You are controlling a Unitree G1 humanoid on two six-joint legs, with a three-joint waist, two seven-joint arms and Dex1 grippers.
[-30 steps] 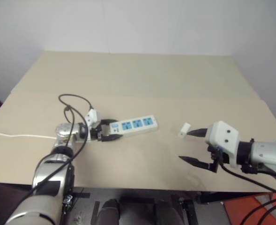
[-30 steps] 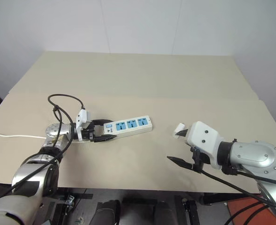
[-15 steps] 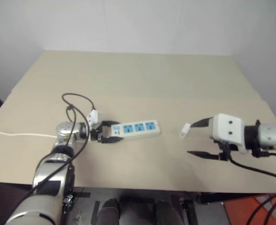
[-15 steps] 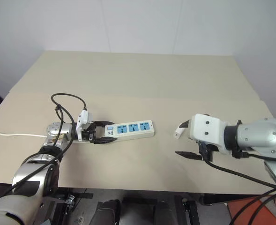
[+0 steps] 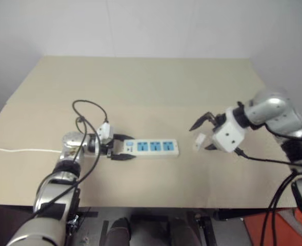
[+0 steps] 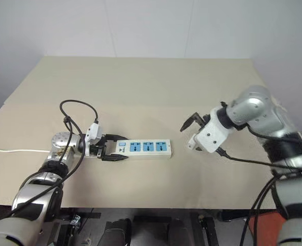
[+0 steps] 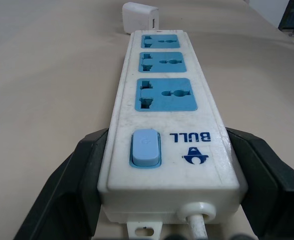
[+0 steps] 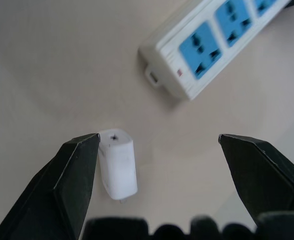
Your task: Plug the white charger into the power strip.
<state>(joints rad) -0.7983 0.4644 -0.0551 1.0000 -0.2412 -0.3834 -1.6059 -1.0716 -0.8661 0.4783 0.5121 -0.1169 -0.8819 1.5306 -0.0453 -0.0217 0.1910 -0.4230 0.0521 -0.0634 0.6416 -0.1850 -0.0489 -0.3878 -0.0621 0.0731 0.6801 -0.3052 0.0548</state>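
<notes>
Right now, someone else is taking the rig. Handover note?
Left pincer: shut on the cord end of the long white power strip with blue sockets, flat on the beige table.
Right pincer: open, above the small white boxy charger, which lies on the table beside one finger, not gripped.
Done: strip held.
Left: grasp charger, plug it in.

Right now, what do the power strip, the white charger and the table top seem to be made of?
Power strip: hard, slightly glossy white plastic, moulded blue socket faces. White charger: smooth matte white plastic, rounded edges. Table top: matte beige, possibly laminate or board; can't tell.
</notes>
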